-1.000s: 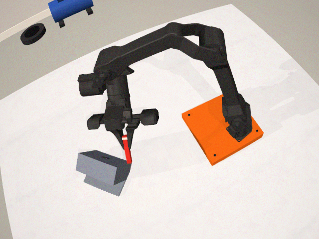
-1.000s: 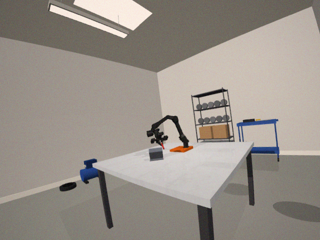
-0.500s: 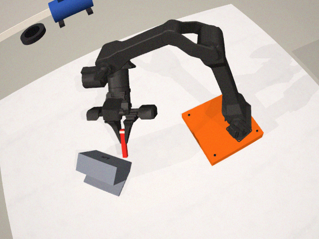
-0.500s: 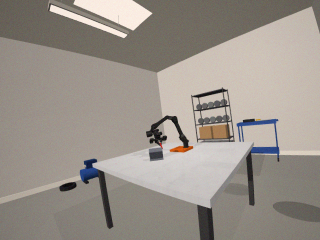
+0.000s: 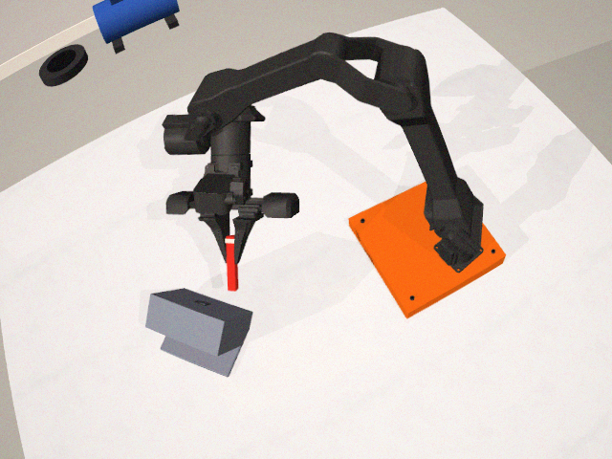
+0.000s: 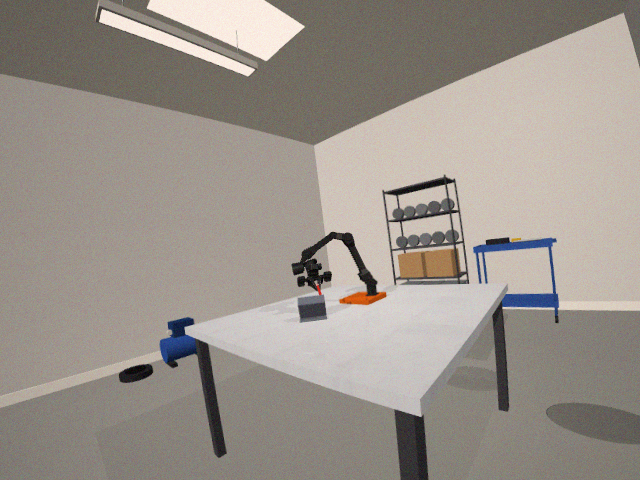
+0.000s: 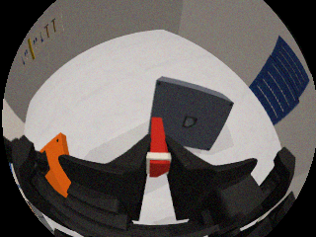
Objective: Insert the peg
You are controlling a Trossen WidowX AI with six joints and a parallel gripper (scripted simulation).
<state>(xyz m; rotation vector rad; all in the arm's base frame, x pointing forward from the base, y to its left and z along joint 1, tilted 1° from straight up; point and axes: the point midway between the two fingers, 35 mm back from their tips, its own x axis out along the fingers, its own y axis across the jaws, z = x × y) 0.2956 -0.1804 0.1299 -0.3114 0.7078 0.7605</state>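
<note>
- Jaws (image 5: 231,260) (image 6: 317,287) nearly closed, gripping red peg (image 5: 231,272) (image 6: 319,289) (image 7: 158,135) near its white band; peg juts beyond them.
- Step: aligning, peg outside hole (image 5: 202,302) (image 7: 190,121).
- Next: probably match flat sides, tilt to hole axis, then push.
- Matte grey sloped block (image 5: 185,320) (image 6: 311,308) (image 7: 197,106) ahead of jaws; hole partly rounded, flat-edged.
</note>
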